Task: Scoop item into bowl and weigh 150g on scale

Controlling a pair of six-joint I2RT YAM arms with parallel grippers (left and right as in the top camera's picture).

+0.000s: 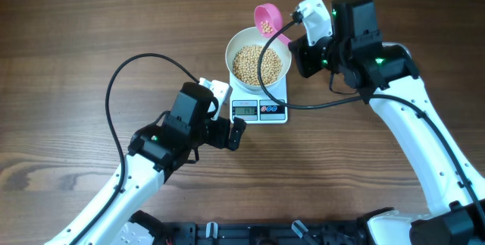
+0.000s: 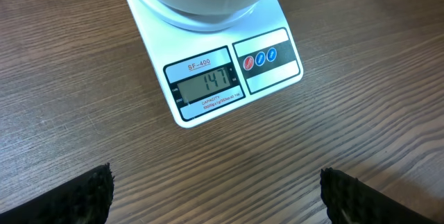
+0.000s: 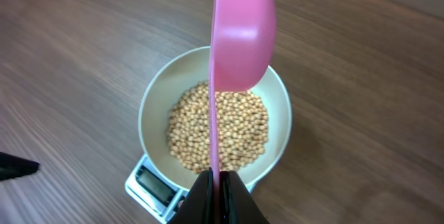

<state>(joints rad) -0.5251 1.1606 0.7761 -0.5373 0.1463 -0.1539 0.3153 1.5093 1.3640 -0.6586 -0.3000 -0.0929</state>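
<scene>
The right gripper [image 3: 220, 181] is clamped on the thin handle of a pink scoop [image 3: 239, 37], its dark fingers [image 3: 201, 200] pressed together at the bottom of the view. The scoop is turned on its side, so the handle shows edge-on as a narrow pink line and the cup shows its rounded back. Below it stands the white bowl [image 3: 148, 106], holding a heap of tan-yellow beans [image 3: 191, 130]. The bowl rests on the white scale [image 3: 139, 175], of which only one corner with the grey display [image 3: 154, 184] shows. Everything stands on a brown wooden table [image 3: 69, 44].
</scene>
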